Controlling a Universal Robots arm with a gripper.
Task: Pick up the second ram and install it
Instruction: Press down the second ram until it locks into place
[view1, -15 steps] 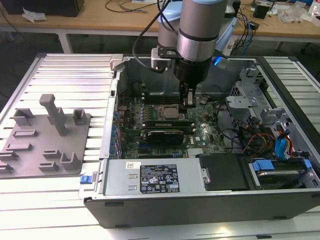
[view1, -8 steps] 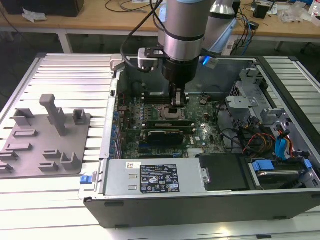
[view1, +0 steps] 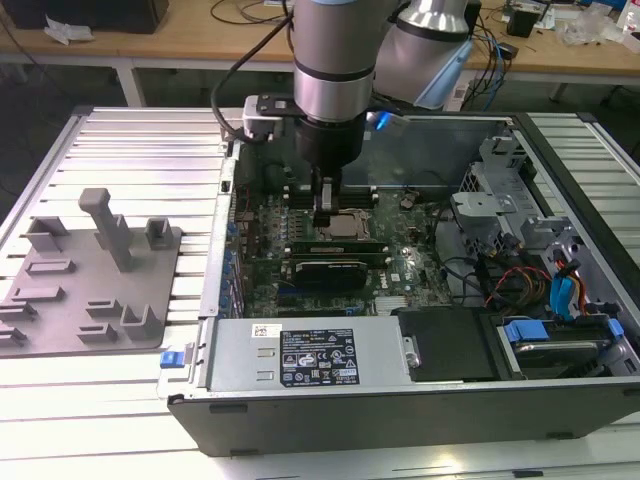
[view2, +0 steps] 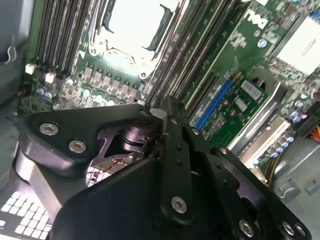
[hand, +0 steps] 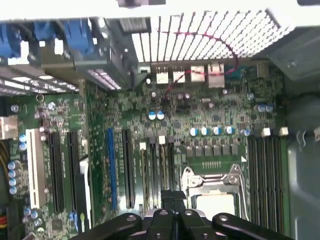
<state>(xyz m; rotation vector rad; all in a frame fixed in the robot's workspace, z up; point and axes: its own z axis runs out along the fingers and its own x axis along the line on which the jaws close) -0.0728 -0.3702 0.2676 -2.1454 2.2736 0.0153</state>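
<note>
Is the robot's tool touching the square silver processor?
Apart. In the second wrist view, the tool ends short of the processor, with board showing between.

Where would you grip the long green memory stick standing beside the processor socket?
Probably by its top long edge, from straight above, with the claw closing across its thin faces: the memory stick stands on edge in the board, with neighbouring parts close alongside.

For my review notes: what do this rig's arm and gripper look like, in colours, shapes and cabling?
The arm is a thick silver-grey cylinder ending in a black wrist section, with a small blue light at one side. A black cable loops down to a grey box mounted beside it. The gripper is narrow and black; in the second wrist view its black linkage plates carry silver screws.
</note>
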